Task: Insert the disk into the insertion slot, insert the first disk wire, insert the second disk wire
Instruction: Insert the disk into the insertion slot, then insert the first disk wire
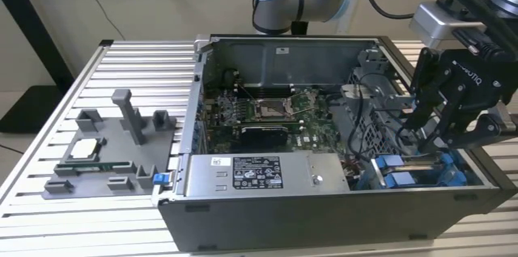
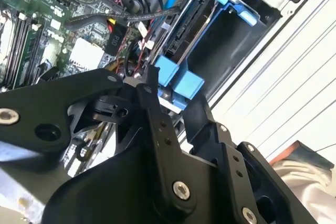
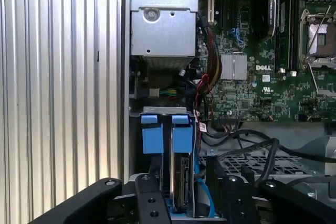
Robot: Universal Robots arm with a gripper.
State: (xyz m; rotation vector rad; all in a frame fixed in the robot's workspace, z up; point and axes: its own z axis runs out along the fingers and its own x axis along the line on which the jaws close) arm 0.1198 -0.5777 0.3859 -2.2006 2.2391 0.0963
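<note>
While the gripper (image 1: 418, 137) hangs with fingers (image 3: 151, 203) spread either side of it, the disk (image 3: 182, 184) stands on edge in the bay (image 2: 231, 45) at the near corner of the computer case (image 1: 324, 220), on the exterior view's right, beside the power-supply box (image 1: 259, 173), with the motherboard (image 1: 267, 114) farther back.

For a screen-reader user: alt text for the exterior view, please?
A black gripper hangs above the open computer case at the exterior view's right, beside the blue-framed disk. The case sits on a slatted metal table.
</note>
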